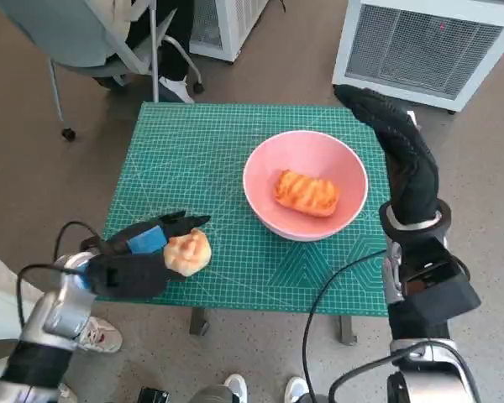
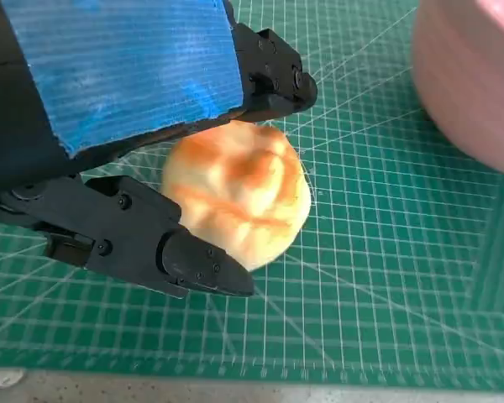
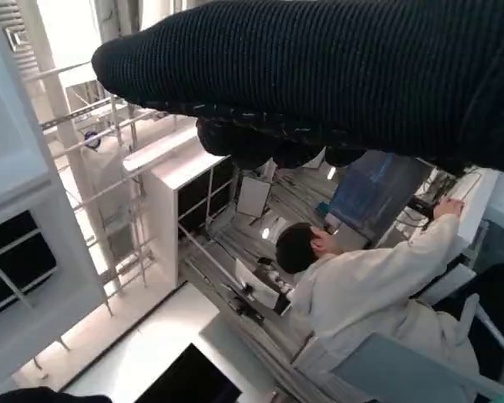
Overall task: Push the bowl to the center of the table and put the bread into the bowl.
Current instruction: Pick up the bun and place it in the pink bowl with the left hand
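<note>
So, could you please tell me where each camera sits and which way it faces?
Head view: on the head, looking steeply down at the green mat, pink bowl and both hands.
Left wrist view: behind the left hand, facing the round bun between its fingers.
Right wrist view: behind the right hand, facing the room and a seated person.
Head and left wrist views share bun, bowl and mat.

Head cam looked steeply down on green mat point(image 1: 218, 159), whole table in frame. Left wrist cam sat close behind left hand point(image 2: 126, 126), facing mat and bowl point(image 2: 475, 80), both shared w/ head view. Right wrist cam faced room, person point(image 3: 361, 285).
</note>
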